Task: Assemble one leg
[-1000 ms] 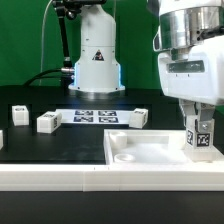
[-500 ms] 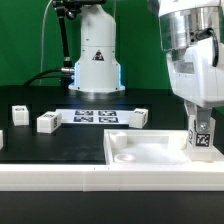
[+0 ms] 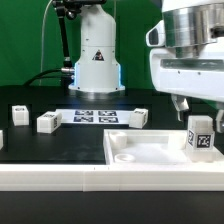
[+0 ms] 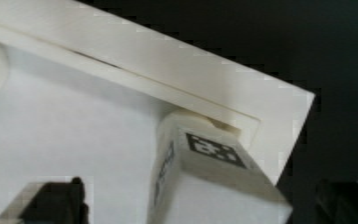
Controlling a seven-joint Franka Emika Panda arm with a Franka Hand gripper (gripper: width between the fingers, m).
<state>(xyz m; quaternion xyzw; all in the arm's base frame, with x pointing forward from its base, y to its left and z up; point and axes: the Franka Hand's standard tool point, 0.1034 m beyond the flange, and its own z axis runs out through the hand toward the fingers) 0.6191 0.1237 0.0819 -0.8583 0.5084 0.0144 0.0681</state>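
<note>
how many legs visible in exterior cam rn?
5, maybe more hidden. One leg stands on the white panel at the exterior view's right; four loose on the table.

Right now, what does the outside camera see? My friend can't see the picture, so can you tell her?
A white leg with a black-and-white tag stands upright at the corner of a big flat white panel, on the exterior view's right, with the robot's claw lifted just above it. Four more white legs and a marker board lie on the black table behind.
</note>
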